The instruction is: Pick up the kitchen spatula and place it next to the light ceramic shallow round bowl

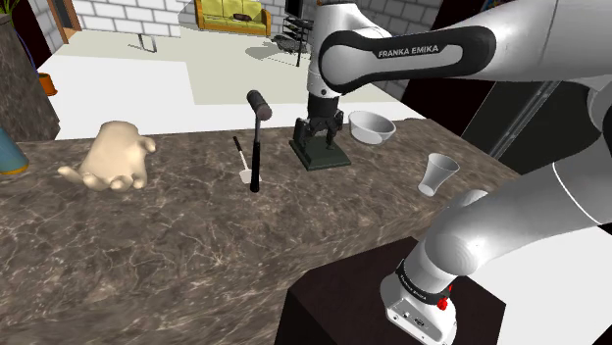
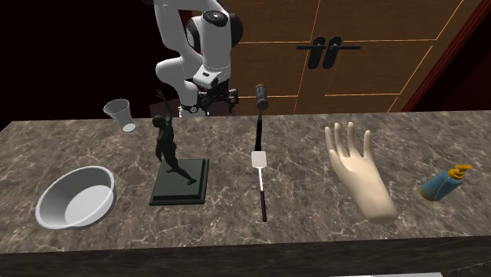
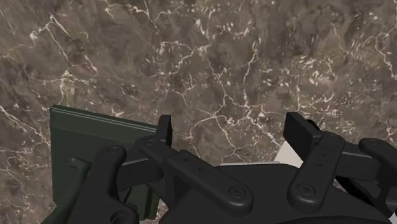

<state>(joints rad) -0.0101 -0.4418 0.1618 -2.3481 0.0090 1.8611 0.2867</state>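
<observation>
Order taken from the shoulder view's left. A blue bottle (image 2: 442,187) with an orange pump is seen near one short edge of the marble table (image 1: 196,274). A beige hand model (image 1: 113,159) is laid next to it, wrist toward the far edge.

The spatula (image 1: 240,165) is found flat around the table's middle. Its white blade is turned toward the edge by the stand (image 1: 392,304) and its handle toward the far edge. It is not held. A black rod (image 1: 256,147) with a cylindrical head is stood upright just beside the blade.

A dark green statue (image 1: 319,157) on a rectangular base is placed next. The pincer (image 1: 322,129) is held above the table close by the statue. In the wrist view its fingers (image 3: 164,130) are spread apart with only bare table between them, and the statue's base is seen beside one finger. Nothing is gripped.

The light bowl (image 1: 373,127) is set near the far corner, well apart from the spatula, with rod and statue between them. A white cup (image 1: 437,172) is stood upright by the same short edge, nearer the stand.
</observation>
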